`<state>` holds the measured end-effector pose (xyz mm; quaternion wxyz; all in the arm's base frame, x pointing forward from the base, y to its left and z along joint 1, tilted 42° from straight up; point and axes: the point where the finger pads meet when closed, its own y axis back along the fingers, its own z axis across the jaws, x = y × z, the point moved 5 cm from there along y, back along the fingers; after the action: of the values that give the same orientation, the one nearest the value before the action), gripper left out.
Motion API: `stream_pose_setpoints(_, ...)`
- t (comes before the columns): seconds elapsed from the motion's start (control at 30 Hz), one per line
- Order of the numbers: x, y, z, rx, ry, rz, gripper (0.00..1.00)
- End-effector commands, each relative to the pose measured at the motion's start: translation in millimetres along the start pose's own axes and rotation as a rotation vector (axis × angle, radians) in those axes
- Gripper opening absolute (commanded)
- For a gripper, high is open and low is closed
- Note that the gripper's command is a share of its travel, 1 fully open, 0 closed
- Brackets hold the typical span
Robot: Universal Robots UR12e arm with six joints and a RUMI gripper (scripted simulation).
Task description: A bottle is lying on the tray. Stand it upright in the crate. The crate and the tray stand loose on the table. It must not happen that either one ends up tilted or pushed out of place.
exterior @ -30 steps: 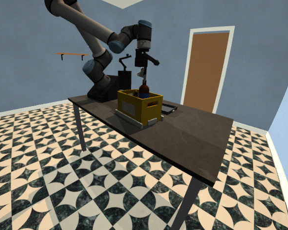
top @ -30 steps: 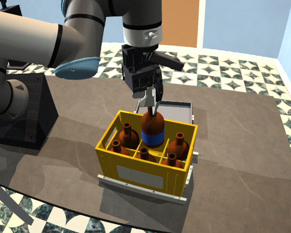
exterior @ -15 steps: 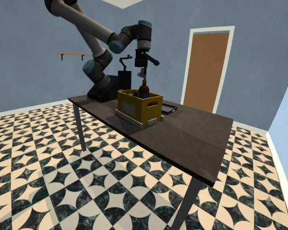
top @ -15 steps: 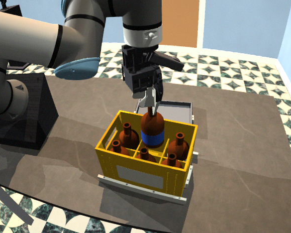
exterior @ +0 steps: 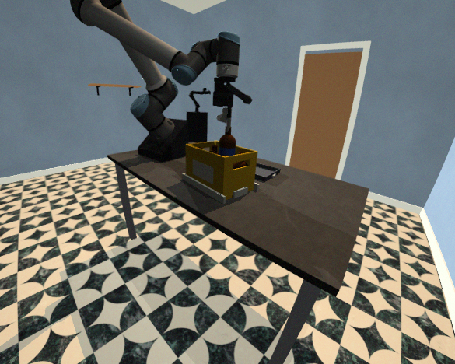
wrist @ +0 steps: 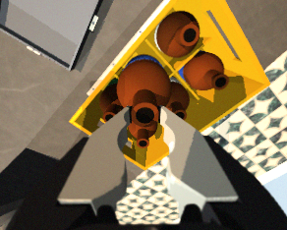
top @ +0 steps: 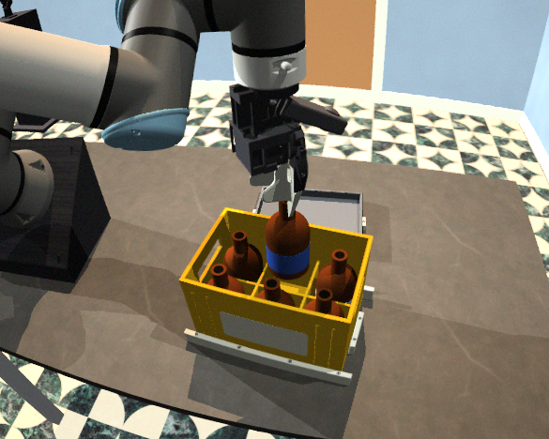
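Observation:
My gripper [top: 285, 201] is shut on the neck of a brown bottle with a blue label [top: 287, 244]. The bottle hangs upright, its lower part inside the back middle compartment of the yellow crate [top: 277, 289]. In the wrist view the bottle's mouth [wrist: 144, 114] sits between my two fingers, above the crate [wrist: 187, 64]. In the exterior view the bottle [exterior: 227, 142] stands out above the crate's rim [exterior: 221, 166]. The grey tray [top: 329, 211] lies empty behind the crate.
Several other brown bottles [top: 240, 257] stand upright in the crate's other compartments. The crate rests on a grey base frame [top: 269, 352]. The robot's black base [top: 33, 212] is at the table's left. The tray also shows in the wrist view [wrist: 46, 27].

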<state>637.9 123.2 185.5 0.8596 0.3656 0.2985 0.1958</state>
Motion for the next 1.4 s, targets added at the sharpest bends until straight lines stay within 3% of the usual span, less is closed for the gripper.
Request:
stream_pose_setpoints(0.0,0.2,0.7,0.4,-0.001,-0.001,0.001,0.00)
stream_pose_setpoints(0.73,0.3,-1.1,0.4,-0.001,-0.001,0.001,0.00)
stream_pose_setpoints(1.37,0.4,-16.3,0.4,-0.001,-0.001,0.001,0.00)
